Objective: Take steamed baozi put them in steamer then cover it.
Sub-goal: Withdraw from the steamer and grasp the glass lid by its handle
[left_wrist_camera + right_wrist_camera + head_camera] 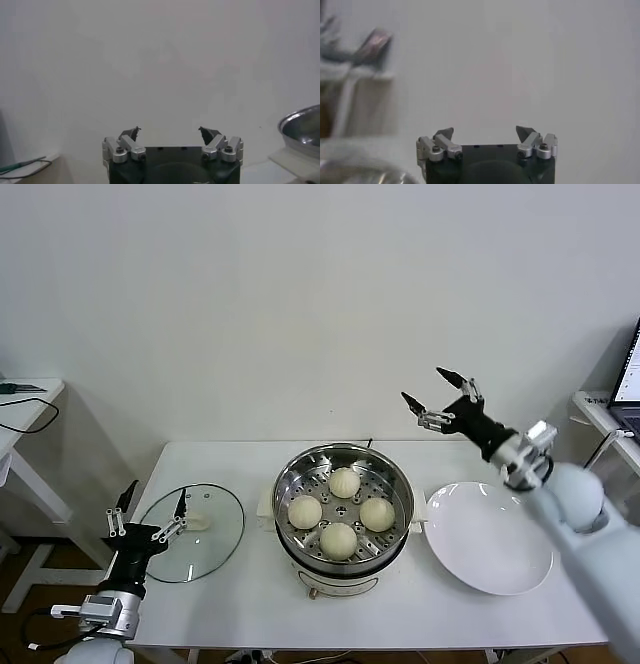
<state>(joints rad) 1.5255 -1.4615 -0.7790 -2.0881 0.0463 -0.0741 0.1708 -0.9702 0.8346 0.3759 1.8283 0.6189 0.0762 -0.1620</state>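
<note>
place: lab | evidence: bare white wall (300,304), plain white table (240,584), laptop (628,379)

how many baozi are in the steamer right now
4, all on the perforated tray of the steamer: one at the back, one on the left, one on the right, one at the front. None appears hidden.

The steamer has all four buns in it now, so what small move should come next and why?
Probably lower the left end effector onto the cover's handle. Four baozi sit in the steamer, the plate is bare, and the glass cover lies flat just beside that open end effector.
</note>
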